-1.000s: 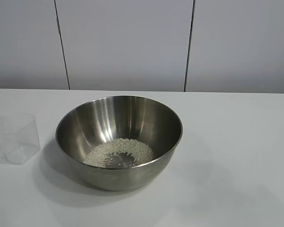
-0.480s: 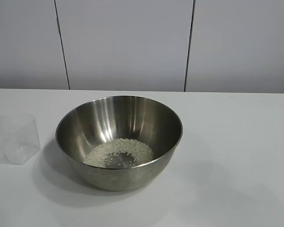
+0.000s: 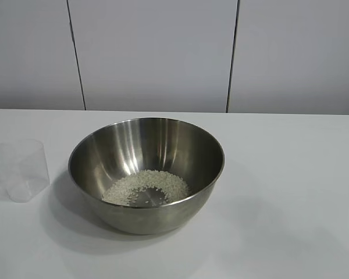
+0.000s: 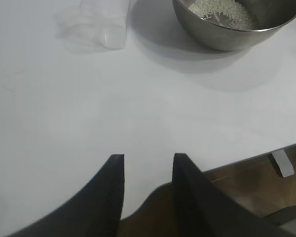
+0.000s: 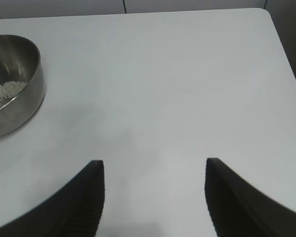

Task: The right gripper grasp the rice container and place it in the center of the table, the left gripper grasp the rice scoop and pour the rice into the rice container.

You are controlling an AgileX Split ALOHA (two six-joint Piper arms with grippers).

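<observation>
Only wrist views show each empty end effector (image 4: 148, 157) (image 5: 154, 163).

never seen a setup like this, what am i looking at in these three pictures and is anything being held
This is a two-armed robot at a white table. One picture comes from a camera facing the table; the other two from cameras on each wrist. On the table stand a steel bowl with rice in it and, beside it, an empty clear plastic cup. The dark prongs are fingers: the left gripper and right gripper are both open, holding nothing, away from both objects.
</observation>
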